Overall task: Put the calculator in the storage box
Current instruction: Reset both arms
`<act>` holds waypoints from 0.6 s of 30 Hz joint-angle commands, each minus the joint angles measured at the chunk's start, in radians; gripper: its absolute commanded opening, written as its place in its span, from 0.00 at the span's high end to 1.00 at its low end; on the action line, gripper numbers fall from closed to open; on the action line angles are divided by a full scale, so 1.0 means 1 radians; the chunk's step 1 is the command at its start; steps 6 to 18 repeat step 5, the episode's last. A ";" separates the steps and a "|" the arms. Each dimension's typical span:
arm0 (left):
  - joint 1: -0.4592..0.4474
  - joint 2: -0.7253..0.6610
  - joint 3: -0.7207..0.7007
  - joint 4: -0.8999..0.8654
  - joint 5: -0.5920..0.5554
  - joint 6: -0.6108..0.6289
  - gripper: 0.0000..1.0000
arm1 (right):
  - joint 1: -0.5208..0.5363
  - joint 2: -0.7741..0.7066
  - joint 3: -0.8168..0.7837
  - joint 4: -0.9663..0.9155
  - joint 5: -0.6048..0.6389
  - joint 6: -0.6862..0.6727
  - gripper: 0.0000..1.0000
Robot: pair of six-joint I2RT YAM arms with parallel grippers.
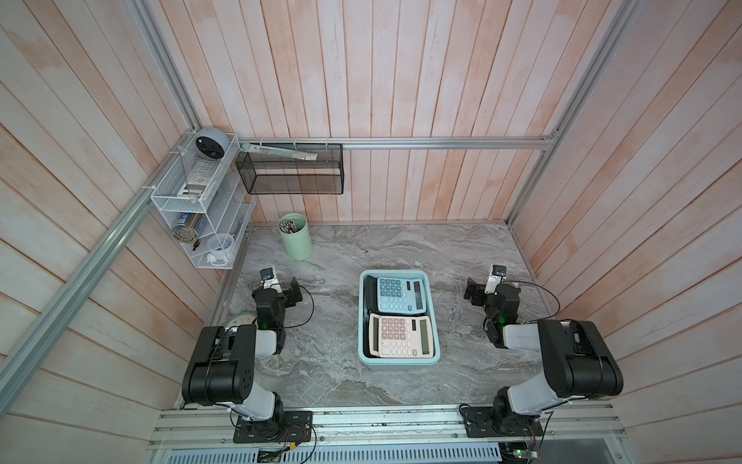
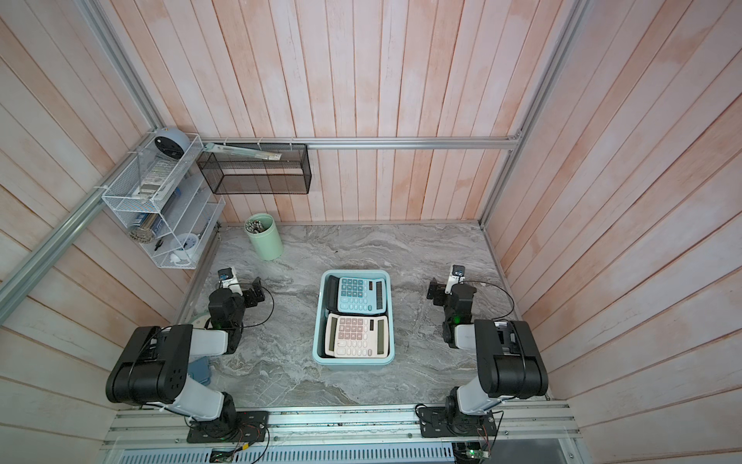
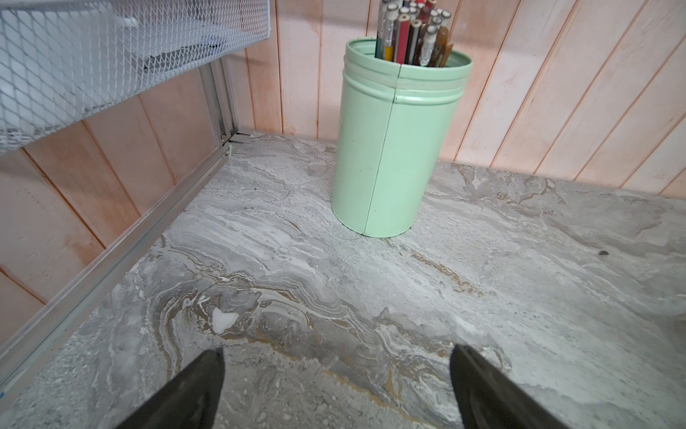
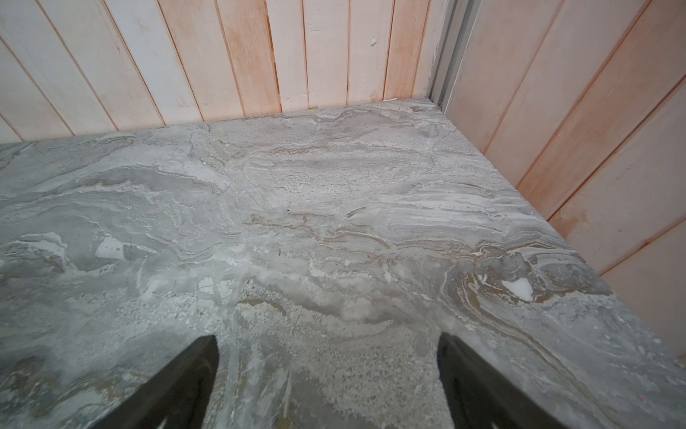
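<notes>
1. Lying inside the storage box (image 1: pixel 397 360), in both top views, are two calculators. A blue calculator (image 1: pixel 397 296) is at the far end and a pink calculator (image 1: pixel 401 336) at the near end, both face up. They meet near the middle of the box, but I cannot tell whether one overlaps the other.
2. The box stands near the middle of the surface (image 1: pixel 321 361), well apart from both arms, which are folded at either side.
3. The left fingers (image 3: pixel 193 386) are spread wide and hold nothing. Only bare surface shows between them, and beyond stands a green cup (image 3: pixel 393 148) full of pens and pencils, near the back wall.
4. The right fingers (image 4: pixel 182 379) are spread just as wide, also empty, over a bare corner of the surface.
5. Judging by this, the placing step looks done, as no calculator lies on the visible surface. A round pale thing (image 1: pixel 241 321) is partly hidden under the left arm, and I cannot tell what it is.
6. The next move seems to call for little. A check that both calculators sit below the rim would do. The blue one looks slightly tilted, so any nudge should be gentle.
</notes>
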 commanded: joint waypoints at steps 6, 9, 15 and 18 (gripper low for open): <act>-0.003 0.007 0.013 0.011 -0.007 0.011 0.00 | 0.002 0.013 -0.009 0.027 0.010 -0.014 0.02; -0.003 0.007 0.013 0.011 -0.007 0.011 0.00 | 0.002 0.013 -0.009 0.027 0.010 -0.014 0.02; -0.003 0.007 0.013 0.011 -0.007 0.011 0.00 | 0.002 0.013 -0.009 0.027 0.010 -0.014 0.02; -0.003 0.007 0.013 0.011 -0.007 0.011 0.00 | 0.002 0.013 -0.009 0.027 0.010 -0.014 0.02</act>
